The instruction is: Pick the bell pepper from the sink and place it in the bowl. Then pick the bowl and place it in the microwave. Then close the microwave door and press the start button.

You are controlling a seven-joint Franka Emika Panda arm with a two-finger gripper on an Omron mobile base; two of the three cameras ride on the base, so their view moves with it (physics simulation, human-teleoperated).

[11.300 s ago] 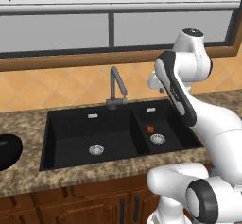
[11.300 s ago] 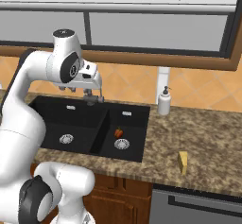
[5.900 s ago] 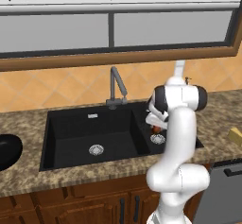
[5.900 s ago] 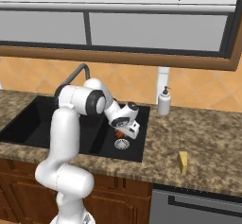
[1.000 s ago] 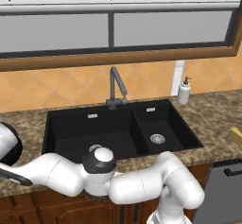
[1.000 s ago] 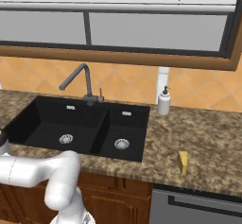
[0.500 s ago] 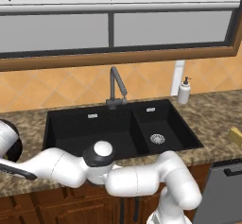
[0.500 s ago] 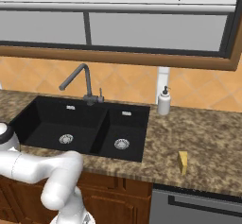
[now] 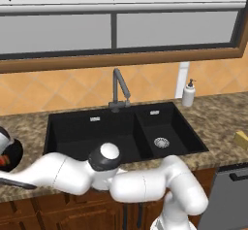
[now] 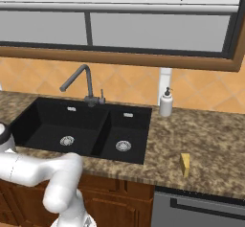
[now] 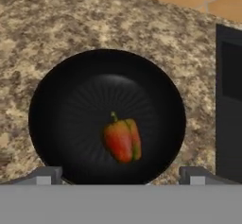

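Bell pepper (image 11: 122, 140): we see it lying loose in the bowl (image 11: 61, 105).
Bowl: glossy, rigid, likely slippery; grip the rim.
Pincer (image 11: 121, 175): spread, empty.

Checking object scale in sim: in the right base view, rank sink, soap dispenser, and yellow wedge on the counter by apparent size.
1. sink, by far the largest.
2. soap dispenser.
3. yellow wedge, smallest, though it sits nearer the camera, so the gap is unsure.
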